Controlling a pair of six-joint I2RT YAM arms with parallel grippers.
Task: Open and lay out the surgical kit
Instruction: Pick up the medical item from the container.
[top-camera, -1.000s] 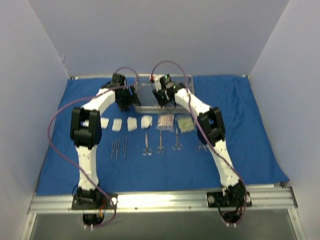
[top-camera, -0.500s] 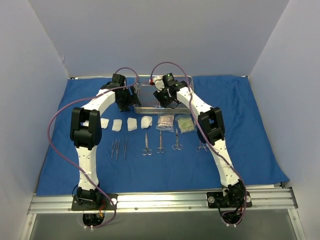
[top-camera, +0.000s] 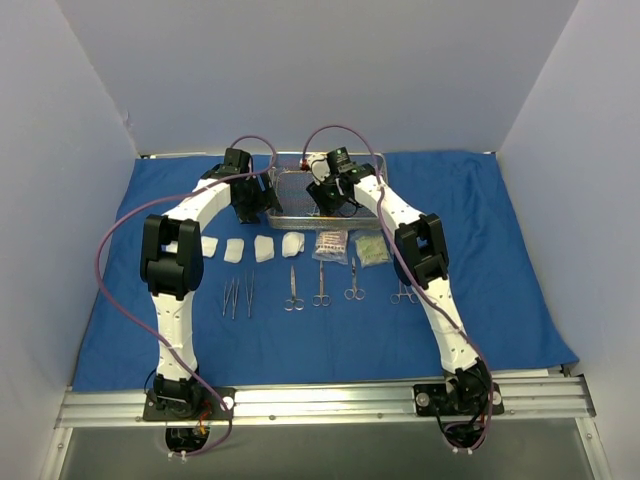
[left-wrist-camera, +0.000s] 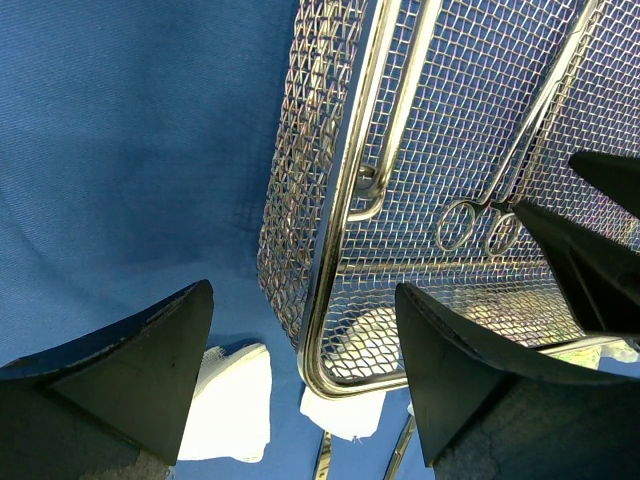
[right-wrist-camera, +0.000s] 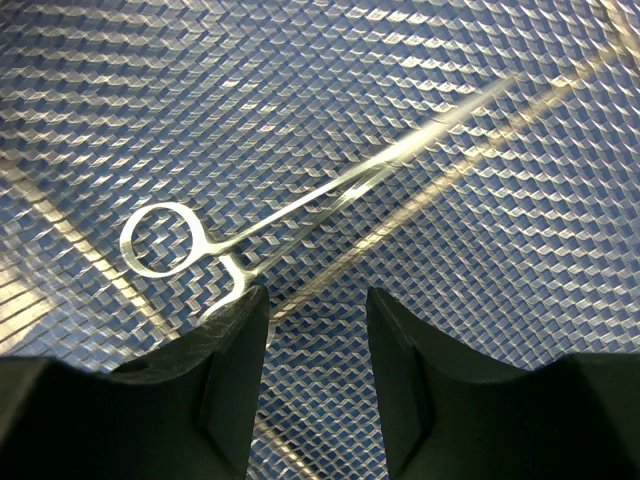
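- Mesh tray (top-camera: 292, 190) sits at the far side of the blue cloth (top-camera: 500, 260).
- Left arm (top-camera: 200, 205) and right arm (top-camera: 400, 215) reach to it.
- Nearer lie gauze pads (top-camera: 250, 247), packets (top-camera: 350, 243), tweezers (top-camera: 238, 297) and scissors (top-camera: 305, 290).

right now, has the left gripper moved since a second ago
No. In the top view the left gripper sits at the same place as before, at the left end of the wire-mesh tray, just beyond the gauze pads.

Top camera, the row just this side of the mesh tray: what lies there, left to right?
First white pad → second white pad → third white pad → fourth white pad → reddish packet → greenish packet.
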